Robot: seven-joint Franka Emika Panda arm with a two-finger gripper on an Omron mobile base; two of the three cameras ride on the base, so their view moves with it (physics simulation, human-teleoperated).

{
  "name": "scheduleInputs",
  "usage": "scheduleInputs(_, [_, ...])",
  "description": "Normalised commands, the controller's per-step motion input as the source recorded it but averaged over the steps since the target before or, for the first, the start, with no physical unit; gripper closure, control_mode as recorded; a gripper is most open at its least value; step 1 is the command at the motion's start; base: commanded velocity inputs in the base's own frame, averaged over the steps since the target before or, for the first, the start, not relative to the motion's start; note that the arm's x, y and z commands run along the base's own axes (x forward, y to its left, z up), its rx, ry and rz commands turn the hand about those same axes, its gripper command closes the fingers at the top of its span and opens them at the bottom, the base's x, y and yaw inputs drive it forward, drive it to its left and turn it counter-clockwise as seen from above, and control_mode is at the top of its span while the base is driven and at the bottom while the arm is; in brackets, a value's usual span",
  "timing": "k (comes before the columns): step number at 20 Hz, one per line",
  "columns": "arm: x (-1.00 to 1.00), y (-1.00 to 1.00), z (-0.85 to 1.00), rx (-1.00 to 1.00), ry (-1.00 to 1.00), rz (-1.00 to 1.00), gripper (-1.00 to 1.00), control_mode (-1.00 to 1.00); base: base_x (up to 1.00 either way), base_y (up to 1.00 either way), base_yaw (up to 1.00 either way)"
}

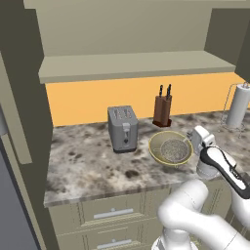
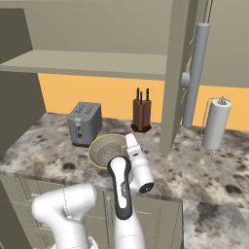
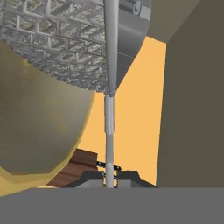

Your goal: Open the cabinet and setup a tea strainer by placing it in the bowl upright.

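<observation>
Marble counter (image 1: 83,161), tea strainer (image 1: 174,149) in bowl (image 1: 158,155), hand (image 3: 109,178) gripping handle

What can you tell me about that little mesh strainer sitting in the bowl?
The tea strainer is a small round basket of silver-grey wire mesh, seemingly metal, with a thin straight handle. Its basket sits inside the yellowish bowl on the marbled counter, mouth up, filling much of the bowl. In the hand view the handle runs between the pincer tips, which close on it, so the arm appears to be holding it.
</observation>
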Motion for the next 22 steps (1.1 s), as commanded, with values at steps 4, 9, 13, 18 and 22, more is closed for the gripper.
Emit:
scheduleInputs(4, [0.07, 0.18, 0.00, 0.00, -0.03, 0.01, 1.00, -1.00, 0.00, 0.00, 0.00])
scheduleInputs(9, [0.13, 0.09, 0.00, 0.00, -0.01, 0.01, 1.00, -1.00, 0.00, 0.00, 0.00])
scheduleInputs(13, [0.00, 0.16, -0.01, 0.00, -0.01, 0.05, -1.00, -1.00, 0.00, 0.00, 0.00])
scheduleInputs(18, [0.00, 0.11, 0.00, 0.00, 0.00, 0.04, -1.00, -1.00, 0.00, 0.00, 0.00])
scheduleInputs(22, [0.00, 0.04, 0.00, 0.00, 0.00, 0.04, -1.00, -1.00, 0.00, 0.00, 0.00])
